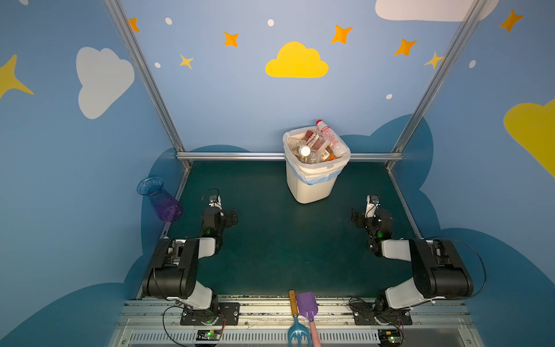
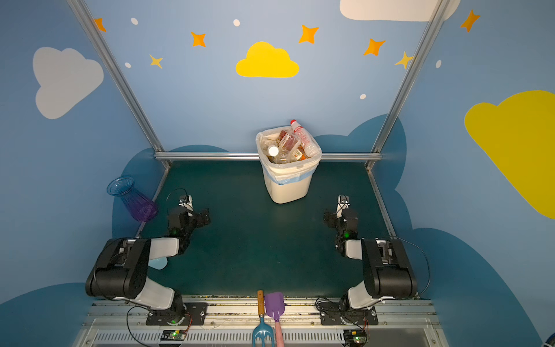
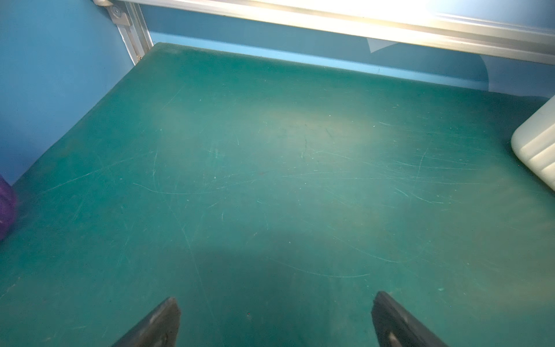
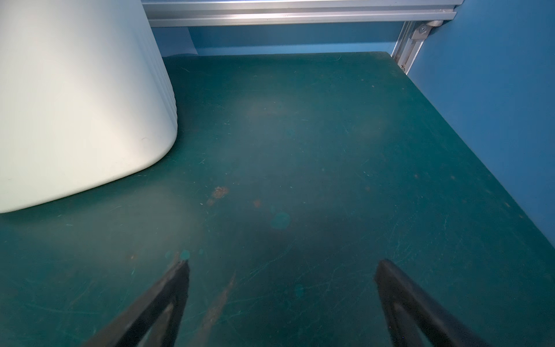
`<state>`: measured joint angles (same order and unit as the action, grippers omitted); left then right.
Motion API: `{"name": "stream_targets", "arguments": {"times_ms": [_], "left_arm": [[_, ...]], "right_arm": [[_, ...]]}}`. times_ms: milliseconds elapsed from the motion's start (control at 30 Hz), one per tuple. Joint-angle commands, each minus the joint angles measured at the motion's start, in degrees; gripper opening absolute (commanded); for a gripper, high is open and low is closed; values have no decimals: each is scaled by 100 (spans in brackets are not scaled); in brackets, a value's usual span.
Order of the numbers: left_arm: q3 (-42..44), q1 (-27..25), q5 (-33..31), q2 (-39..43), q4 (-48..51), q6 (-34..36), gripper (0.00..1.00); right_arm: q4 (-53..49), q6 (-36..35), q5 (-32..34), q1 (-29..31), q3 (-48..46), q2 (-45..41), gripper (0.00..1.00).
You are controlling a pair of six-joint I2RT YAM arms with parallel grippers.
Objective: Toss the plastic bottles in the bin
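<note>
1. The walls (image 1: 240,99) of the booth are blue, painted with white and yellow clouds and orange stars. An aluminium frame (image 1: 231,155) runs along the back edge and up the corners.
2. The worktop (image 1: 285,246) is dark green and much scratched. The right wrist view shows a few small orange-brown stains on it.
3. The left arm (image 1: 180,270) and the right arm (image 1: 435,270) are folded over their bases on the front rail (image 1: 270,311). They are well apart, one at each side, with the wrists low and facing the back wall.
4. The bin (image 1: 312,186) stands upright at the back of the worktop, a little right of the middle. It is lined with a clear bag.
5. A blue-purple vase (image 1: 162,198) stands upright at the left edge, beside the left arm.
6. The left tool (image 3: 276,298) is spread wide and holds nothing. The right tool (image 4: 283,264) is the same, with the bin near it.
7. A garden fork (image 1: 294,318) and a purple shovel (image 1: 307,306) lie side by side on the front rail.
8. The plastic bottles (image 1: 321,144) fill the bin to its rim. One with a red cap sticks out over the back rim.
</note>
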<state>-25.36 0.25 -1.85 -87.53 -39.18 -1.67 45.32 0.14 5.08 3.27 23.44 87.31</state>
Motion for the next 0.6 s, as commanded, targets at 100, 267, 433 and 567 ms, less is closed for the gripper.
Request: {"name": "stream_targets", "arguments": {"times_ms": [100,267,433,567], "left_arm": [[6,4,-9,70,-21,70,100],[-82,23,57,17,94,71,100],[-100,51,96,14,112,62,100],[-49,65,119,60,62,44,100]], "right_arm": [[-28,-14,21,25,18,-65,97],[-76,-5,-16,7,46,-47,97],[-85,3,-25,7,55,-47,97],[-77,-4,-25,-1,42,-47,97]]}}
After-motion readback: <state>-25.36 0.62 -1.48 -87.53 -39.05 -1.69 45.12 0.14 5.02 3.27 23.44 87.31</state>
